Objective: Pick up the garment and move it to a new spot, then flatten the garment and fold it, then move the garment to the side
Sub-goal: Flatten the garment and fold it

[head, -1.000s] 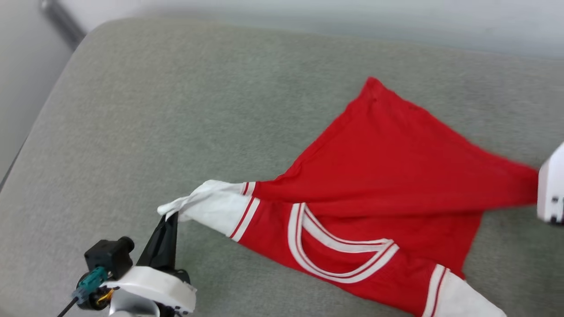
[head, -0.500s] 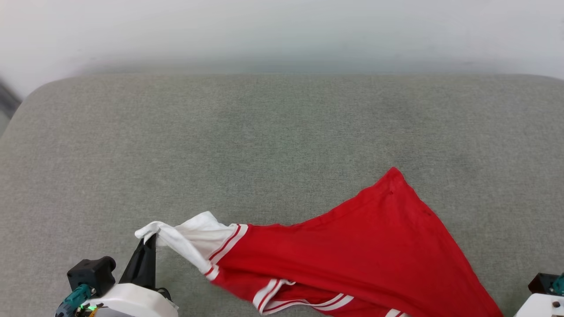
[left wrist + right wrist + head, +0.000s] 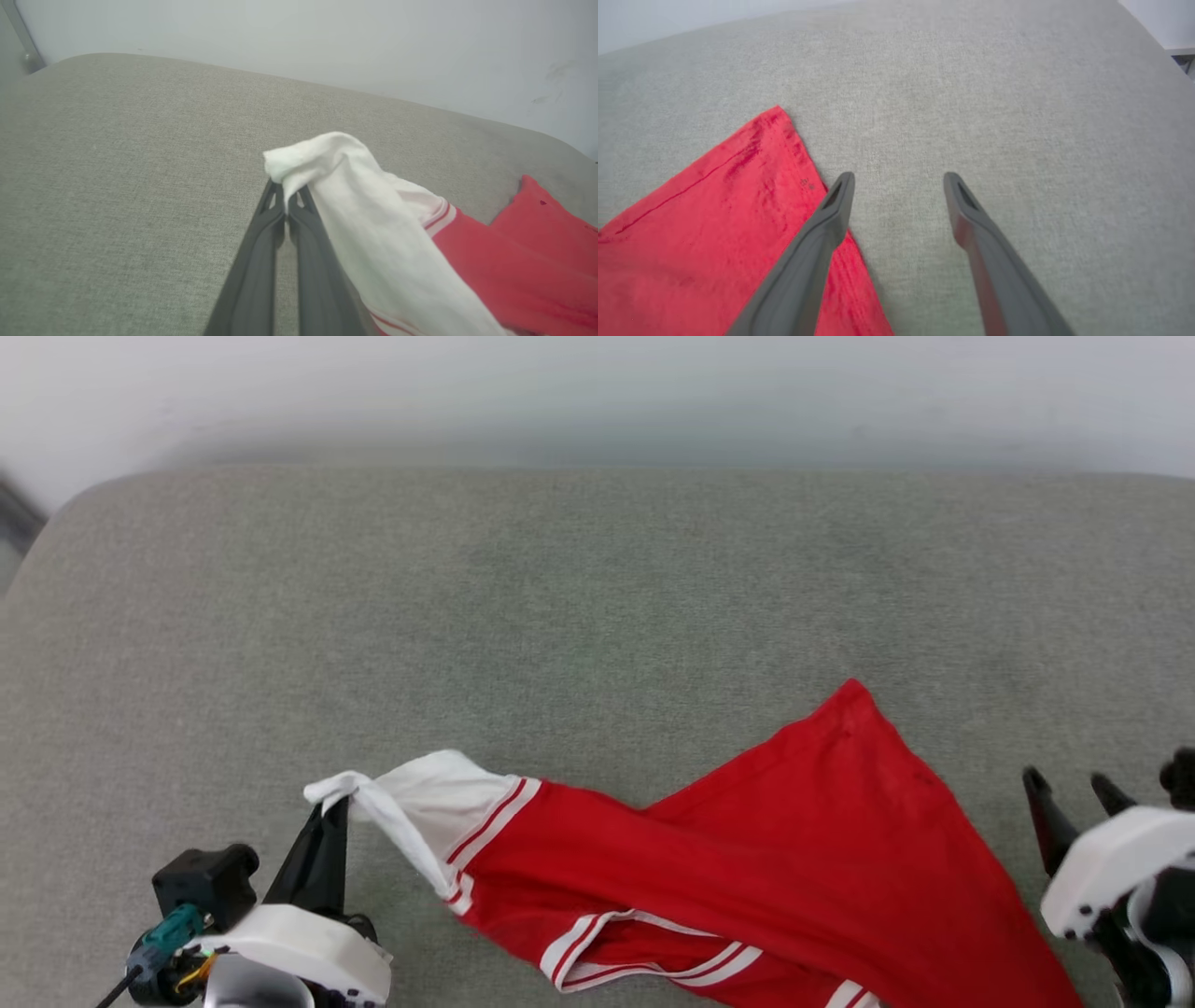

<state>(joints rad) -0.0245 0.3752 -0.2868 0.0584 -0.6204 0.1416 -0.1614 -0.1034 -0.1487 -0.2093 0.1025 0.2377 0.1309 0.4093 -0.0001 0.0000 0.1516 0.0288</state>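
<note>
Up close, left hand [image 3: 287,198] tight on garment [image 3: 373,233] sleeve.

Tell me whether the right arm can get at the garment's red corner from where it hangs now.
Probably yes. The right gripper is open, with one finger over the edge of the garment. The red corner lies flat just ahead on the cushion, with nothing between.

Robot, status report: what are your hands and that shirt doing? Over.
Left gripper shut on the shirt at its white sleeve. Right gripper open, empty, by the red edge. Shirt rumpled on grey cushion, not flat. Nothing in the way.
</note>
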